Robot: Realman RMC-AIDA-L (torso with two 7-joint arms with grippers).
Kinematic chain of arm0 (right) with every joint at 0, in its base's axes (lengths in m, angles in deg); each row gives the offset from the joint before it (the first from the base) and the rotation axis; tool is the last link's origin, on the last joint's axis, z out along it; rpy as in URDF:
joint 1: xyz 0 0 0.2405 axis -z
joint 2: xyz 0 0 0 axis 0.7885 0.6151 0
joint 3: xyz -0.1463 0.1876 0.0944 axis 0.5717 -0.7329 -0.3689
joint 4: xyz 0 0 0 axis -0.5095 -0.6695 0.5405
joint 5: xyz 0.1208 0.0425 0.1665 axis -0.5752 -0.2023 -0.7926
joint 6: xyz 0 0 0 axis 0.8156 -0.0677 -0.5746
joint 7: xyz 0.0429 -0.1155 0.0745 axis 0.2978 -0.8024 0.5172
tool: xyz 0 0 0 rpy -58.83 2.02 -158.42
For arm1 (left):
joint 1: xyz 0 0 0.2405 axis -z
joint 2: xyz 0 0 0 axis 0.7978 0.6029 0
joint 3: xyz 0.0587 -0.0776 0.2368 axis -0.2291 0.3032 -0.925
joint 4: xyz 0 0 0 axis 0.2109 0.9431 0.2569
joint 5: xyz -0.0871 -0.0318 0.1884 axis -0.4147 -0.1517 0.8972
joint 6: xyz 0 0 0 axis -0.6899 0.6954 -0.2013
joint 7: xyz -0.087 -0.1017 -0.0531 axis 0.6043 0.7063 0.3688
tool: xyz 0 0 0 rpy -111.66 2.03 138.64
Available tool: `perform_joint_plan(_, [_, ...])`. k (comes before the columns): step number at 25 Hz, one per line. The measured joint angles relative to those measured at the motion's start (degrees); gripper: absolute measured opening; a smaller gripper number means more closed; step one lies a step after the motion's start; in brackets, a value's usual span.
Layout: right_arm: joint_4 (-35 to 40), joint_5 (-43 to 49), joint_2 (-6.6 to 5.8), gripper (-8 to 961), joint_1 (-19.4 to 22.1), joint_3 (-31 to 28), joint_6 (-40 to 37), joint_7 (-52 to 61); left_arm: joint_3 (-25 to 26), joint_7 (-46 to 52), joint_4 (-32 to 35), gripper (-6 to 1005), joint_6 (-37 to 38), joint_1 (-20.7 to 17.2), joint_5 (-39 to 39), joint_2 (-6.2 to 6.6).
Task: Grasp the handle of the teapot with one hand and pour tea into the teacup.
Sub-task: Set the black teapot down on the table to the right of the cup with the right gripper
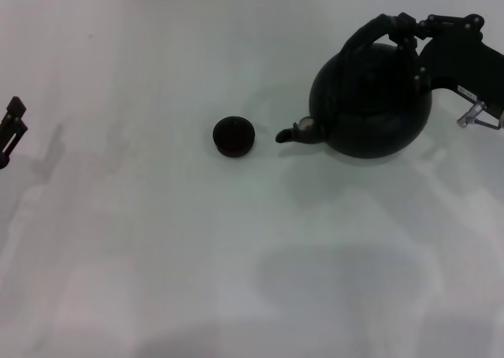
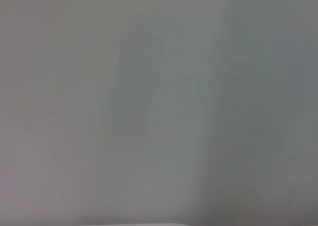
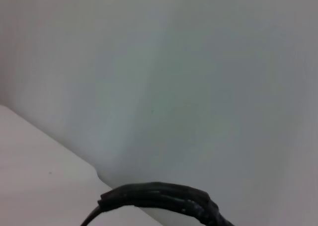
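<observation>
Head view: teapot sits on the white table at about 2 o'clock from frame centre, spout with its pale round cap pointing toward 9 o'clock, straight at the teacup. Teacup is just off centre toward 12 o'clock, upright, near the spout tip but not touching it, a clear gap of bare table between them. Handle arches over the pot top. Right gripper comes in from 3 o'clock and is at the handle's far-right end near its top; fingers look closed around the handle, though black on black makes the exact contact hard to read. Teapot looks roughly level, base on or very close to the table; can't tell if it is lifted. Right wrist view: only a ribbed black section of the handle against the grey wall and the pale tabletop, no fingers visible. Left gripper is at the 9 o'clock edge of the head view, well apart from cup and pot, holding nothing; can't tell how far its fingers are open. Left wrist view: mostly plain grey wall, with a thin strip of white table at the bottom edge.
</observation>
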Motion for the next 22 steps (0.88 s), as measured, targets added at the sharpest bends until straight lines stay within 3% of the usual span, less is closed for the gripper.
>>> perform_joint_plan(22, [10.7, -5.74, -0.15, 107, -4.03, -2.23, 4.98, -5.5, 0.0, 0.0, -0.1, 770, 0.62, 0.56, -0.03, -0.18])
